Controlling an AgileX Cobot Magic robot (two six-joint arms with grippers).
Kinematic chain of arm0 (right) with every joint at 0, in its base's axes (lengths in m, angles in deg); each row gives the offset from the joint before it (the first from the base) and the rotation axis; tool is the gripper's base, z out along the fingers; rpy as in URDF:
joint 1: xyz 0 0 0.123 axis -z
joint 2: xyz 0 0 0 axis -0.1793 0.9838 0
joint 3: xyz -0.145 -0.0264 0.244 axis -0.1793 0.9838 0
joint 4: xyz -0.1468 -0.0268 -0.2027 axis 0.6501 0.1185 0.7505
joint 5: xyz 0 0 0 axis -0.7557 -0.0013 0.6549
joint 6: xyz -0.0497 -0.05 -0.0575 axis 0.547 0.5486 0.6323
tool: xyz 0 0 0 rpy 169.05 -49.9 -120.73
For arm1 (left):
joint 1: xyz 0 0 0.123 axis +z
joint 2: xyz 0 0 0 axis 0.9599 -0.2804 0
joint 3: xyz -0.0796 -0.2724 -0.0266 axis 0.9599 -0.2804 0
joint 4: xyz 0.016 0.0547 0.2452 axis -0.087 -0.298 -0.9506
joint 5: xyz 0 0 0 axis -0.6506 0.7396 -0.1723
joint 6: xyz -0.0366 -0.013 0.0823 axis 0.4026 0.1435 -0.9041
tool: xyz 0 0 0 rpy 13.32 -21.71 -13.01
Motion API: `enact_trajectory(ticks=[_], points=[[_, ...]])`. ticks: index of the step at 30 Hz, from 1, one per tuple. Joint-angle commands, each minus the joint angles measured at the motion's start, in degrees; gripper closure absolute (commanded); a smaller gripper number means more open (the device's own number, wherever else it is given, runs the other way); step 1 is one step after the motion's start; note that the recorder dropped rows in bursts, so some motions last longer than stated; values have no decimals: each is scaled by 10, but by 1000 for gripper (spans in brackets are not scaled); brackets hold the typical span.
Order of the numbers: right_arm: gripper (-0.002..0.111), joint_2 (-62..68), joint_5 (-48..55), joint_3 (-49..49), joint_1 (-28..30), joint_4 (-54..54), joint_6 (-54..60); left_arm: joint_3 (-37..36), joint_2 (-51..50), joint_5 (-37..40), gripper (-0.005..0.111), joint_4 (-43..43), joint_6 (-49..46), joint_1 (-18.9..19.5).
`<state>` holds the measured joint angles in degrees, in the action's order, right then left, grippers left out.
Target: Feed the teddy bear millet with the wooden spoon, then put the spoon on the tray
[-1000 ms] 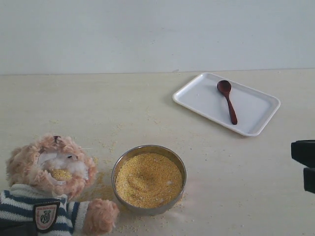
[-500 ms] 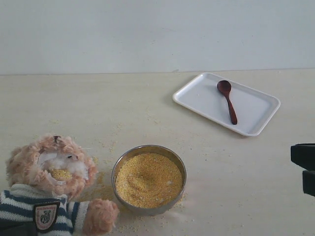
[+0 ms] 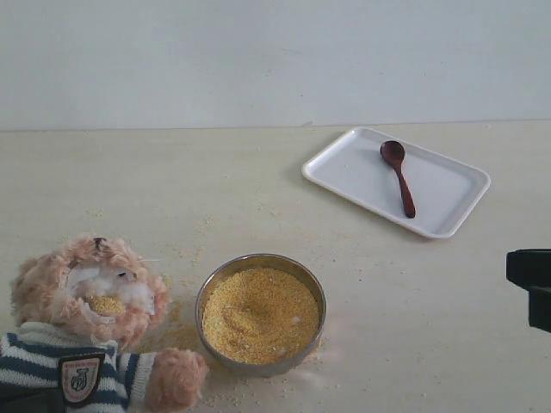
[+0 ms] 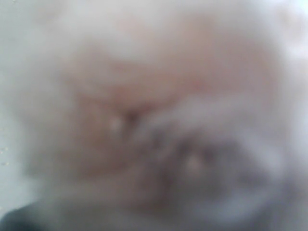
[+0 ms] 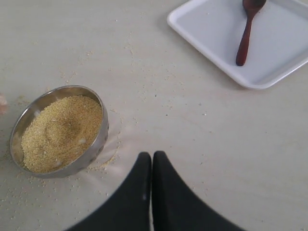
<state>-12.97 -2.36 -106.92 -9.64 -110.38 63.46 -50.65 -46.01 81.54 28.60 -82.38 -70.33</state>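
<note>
Plainly clenched on nothing, the right pincer (image 5: pixel 152 160) hovers above the tabletop (image 5: pixel 207 139), near the steel bowl (image 5: pixel 101 138) of millet (image 5: pixel 60 131). The wooden spoon (image 3: pixel 399 178) lies on the tray (image 3: pixel 349 168), well apart. The teddy bear (image 3: pixel 52 288) has grains on its muzzle. The left pincer is hidden behind blurred fur, so I cannot tell its state.

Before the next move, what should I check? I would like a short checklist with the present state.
1. Wooden spoon lies in tray: ok.
2. Right end effector shut, empty: ok.
3. Millet on teddy bear muzzle: ok.
4. Bowl holds millet: ok.
5. Left wrist view clear: not ok, only blurred fur.
</note>
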Motion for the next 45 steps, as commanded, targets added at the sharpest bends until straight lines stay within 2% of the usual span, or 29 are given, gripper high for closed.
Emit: enact_trajectory(ticks=[1, 10, 12, 15, 19, 23, 28, 33, 45], points=[[108, -2, -7, 3, 0, -1, 0, -1, 5, -1, 102, 12, -2, 1], [108, -2, -9, 3, 0, 0, 2, -1, 5, -1, 102, 12, -2, 1], [108, -4, -44, 3, 0, 0, 2, -1, 5, 0, 102, 12, -2, 1], [108, -49, -92, 3, 1, 2, 8, -1, 5, 0, 102, 12, -2, 1], [108, -152, -122, 6, 1, 95, 12, -1, 5, -1, 102, 12, -2, 1], [108, -264, -119, 91, 1, 112, 4, -1, 5, -1, 102, 12, -2, 1], [108, -338, -119, 185, 1, 102, -44, -1, 5, 0, 102, 12, -2, 1], [108, -362, -118, 216, 1, 98, -56, -1, 5, 0, 102, 12, -2, 1], [108, -362, -122, 216, 1, 96, -55, -1, 5, -2, 102, 12, -2, 1]])
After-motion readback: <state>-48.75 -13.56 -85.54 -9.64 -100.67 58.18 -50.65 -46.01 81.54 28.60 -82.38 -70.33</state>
